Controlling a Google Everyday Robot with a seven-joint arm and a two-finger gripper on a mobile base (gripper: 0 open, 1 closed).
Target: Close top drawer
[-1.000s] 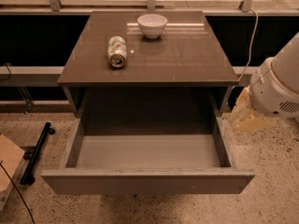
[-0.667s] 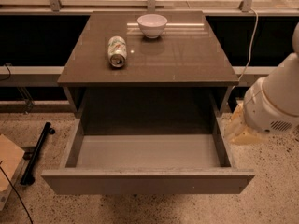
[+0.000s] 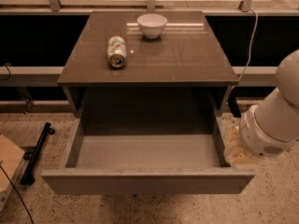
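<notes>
Around the table: a white bowl (image 3: 152, 25) stands upright near the back edge of the tabletop (image 3: 187, 55); a can (image 3: 117, 52) lies on its side in front of the bowl and to its left, its open end toward the camera, apart from the bowl.
On the ground: a black bar (image 3: 37, 153) lies on the speckled floor (image 3: 280, 199) left of the drawer, with a pale board (image 3: 9, 164) just beside it at the left edge of the view.
Cable: a white cable (image 3: 252, 36) hangs down behind the table's right back corner.
In the way: the robot's arm (image 3: 275, 120), bulky and white, fills the right side of the view beside the drawer's right front corner.
Gripper: the gripper (image 3: 237, 149) sits low at the right end of the drawer, against the outside of the right side wall and just behind the front panel (whether it is wide or narrow cannot be told).
Top drawer: the top drawer (image 3: 149, 182) is pulled far out from under the tabletop, its flat front panel nearest the camera.
Edges: both thin side walls run straight back into the dark opening under the tabletop.
Open room: bare floor shows in front of the panel and between the left wall and the black bar.
Drawer inside: pale grey floor shows from wall to wall.
Bowl inside: only its white surface shows.
</notes>
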